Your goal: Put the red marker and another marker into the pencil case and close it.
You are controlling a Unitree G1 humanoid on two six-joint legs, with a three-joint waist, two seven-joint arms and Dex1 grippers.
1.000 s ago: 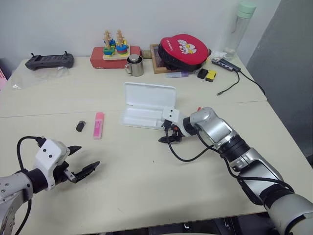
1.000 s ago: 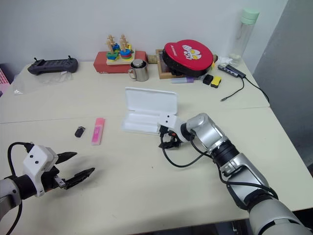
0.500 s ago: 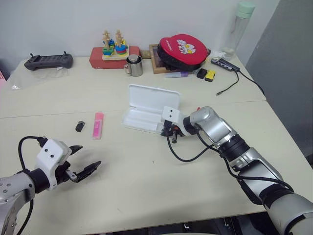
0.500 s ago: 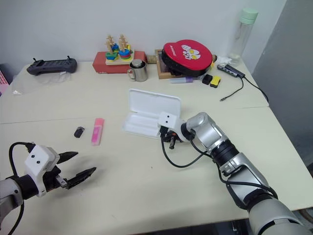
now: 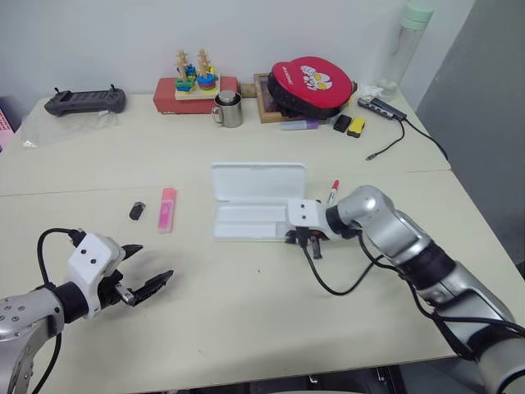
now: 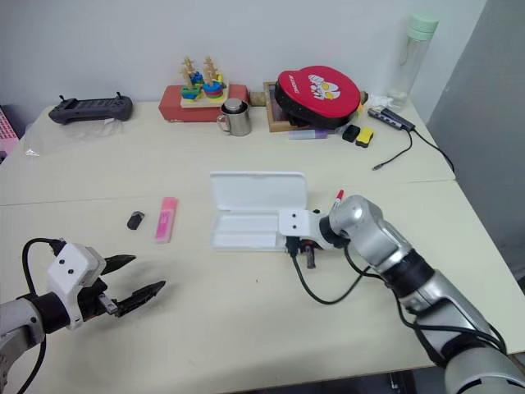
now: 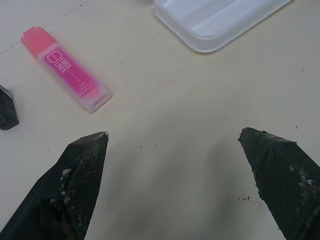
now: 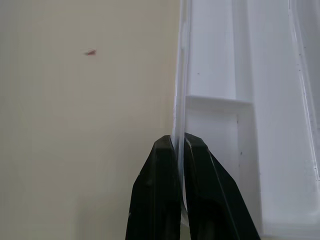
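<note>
Pencil case (image 5: 256, 201) sits open mid-table, lid standing at its far side. Red marker (image 5: 332, 191) just right of the case, behind the right gripper (image 5: 307, 240), which pinches the tray's front wall near its right end. Pink highlighter (image 5: 166, 209) well left of the case, small black object (image 5: 136, 211) just left of that. Left gripper (image 5: 143, 275) nearer the front edge, left of the case. Mug (image 5: 229, 110), stacking toy (image 5: 194, 74), round pouch (image 5: 310, 80), game controller (image 5: 85, 100) and bottle (image 5: 404, 45) along the back.

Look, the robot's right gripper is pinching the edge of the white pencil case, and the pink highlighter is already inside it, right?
Not quite. The right gripper does pinch the pencil case rim, as the right wrist view shows. But the pink highlighter lies on the table beside a small black object, as the left eye view shows.
</note>
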